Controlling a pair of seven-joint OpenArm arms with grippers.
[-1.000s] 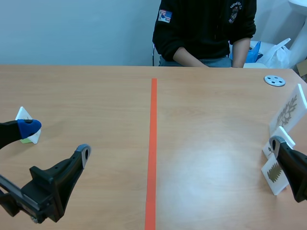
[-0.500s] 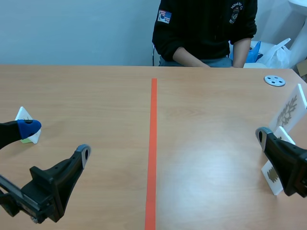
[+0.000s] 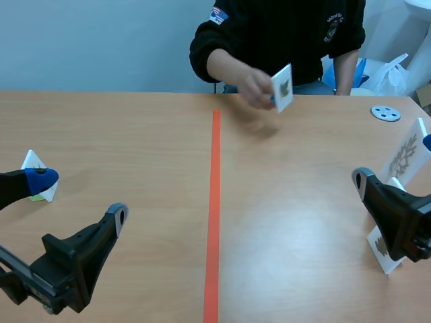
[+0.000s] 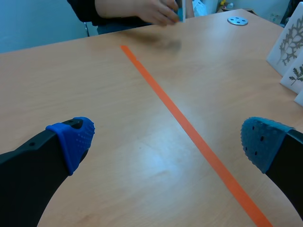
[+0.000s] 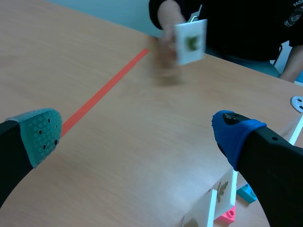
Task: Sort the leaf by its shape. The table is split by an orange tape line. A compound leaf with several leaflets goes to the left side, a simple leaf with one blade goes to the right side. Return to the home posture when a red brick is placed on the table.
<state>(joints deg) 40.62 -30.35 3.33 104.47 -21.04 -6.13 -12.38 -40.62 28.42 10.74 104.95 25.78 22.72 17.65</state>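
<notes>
We see a person's hand (image 3: 252, 86) holding a small white card with a dark leaf (image 3: 283, 87) above the far edge of the wooden desk (image 3: 135, 134), just right of the orange tape line (image 3: 214, 202); the leaf's shape looks too blurred to judge. Our left gripper (image 4: 165, 142) and right gripper (image 5: 137, 132) both gape wide, holding nothing.

open table (image 3: 135, 134) along the tape line (image 3: 215, 202); far end blocked by a person's hand (image 3: 250, 86) holding a card (image 3: 283, 87); upright cards (image 3: 406, 155) crowding right side.

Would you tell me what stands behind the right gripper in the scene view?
Upright white leaf cards stand there: a tall card with a pale branching leaf, and a lower card whose print the right gripper partly covers. Anything between them is mostly hidden.
</notes>
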